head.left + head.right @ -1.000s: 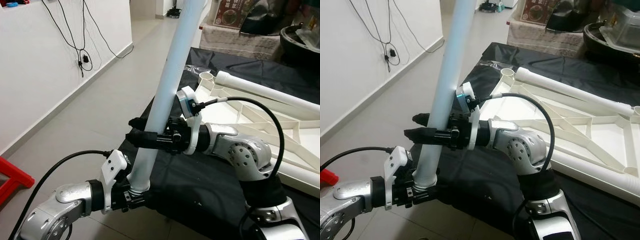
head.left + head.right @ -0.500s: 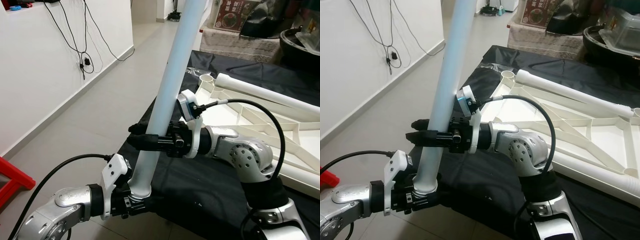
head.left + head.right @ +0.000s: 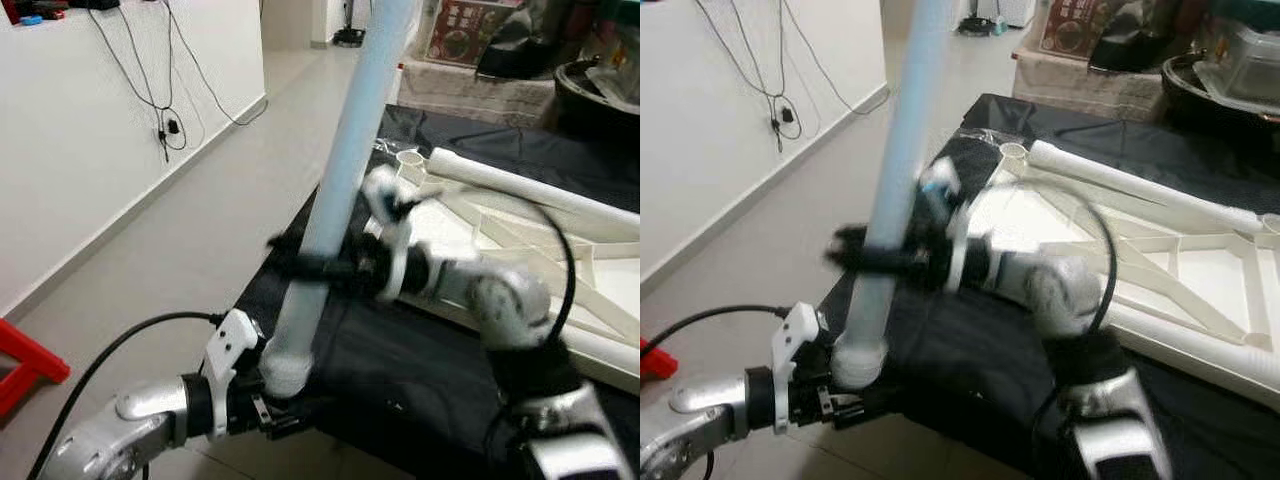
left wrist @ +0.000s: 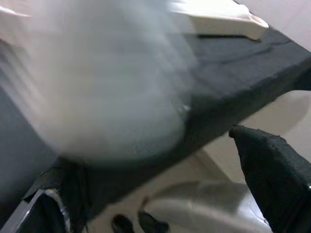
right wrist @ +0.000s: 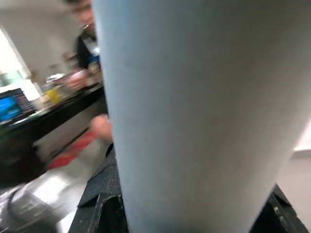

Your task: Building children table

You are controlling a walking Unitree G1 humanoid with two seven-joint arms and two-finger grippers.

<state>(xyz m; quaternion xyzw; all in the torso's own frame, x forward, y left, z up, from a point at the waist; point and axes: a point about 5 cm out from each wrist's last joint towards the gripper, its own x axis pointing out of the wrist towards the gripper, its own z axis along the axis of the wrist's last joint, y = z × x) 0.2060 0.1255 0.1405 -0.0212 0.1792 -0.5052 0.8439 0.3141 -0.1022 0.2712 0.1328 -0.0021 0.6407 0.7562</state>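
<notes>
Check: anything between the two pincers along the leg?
Only bare table leg between the left pincer and right pincer, in the left eye view.

Black-draped desk [image 3: 970, 350] beside a pale tiled floor [image 3: 190, 240]
A white upturned table frame [image 3: 1180, 290] lies flat on the black cloth; a loose white leg tube [image 3: 1140, 185] rests along its far edge

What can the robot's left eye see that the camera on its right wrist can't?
Left eye view: the white wall with hanging cables, a red thing on the floor, the white table frame lying on black cloth, and the left gripper at the tube's lower end.

Right wrist view: a blurry person far behind and a blue screen.

Both: the pale tube, gripped halfway up by the right gripper.
</notes>
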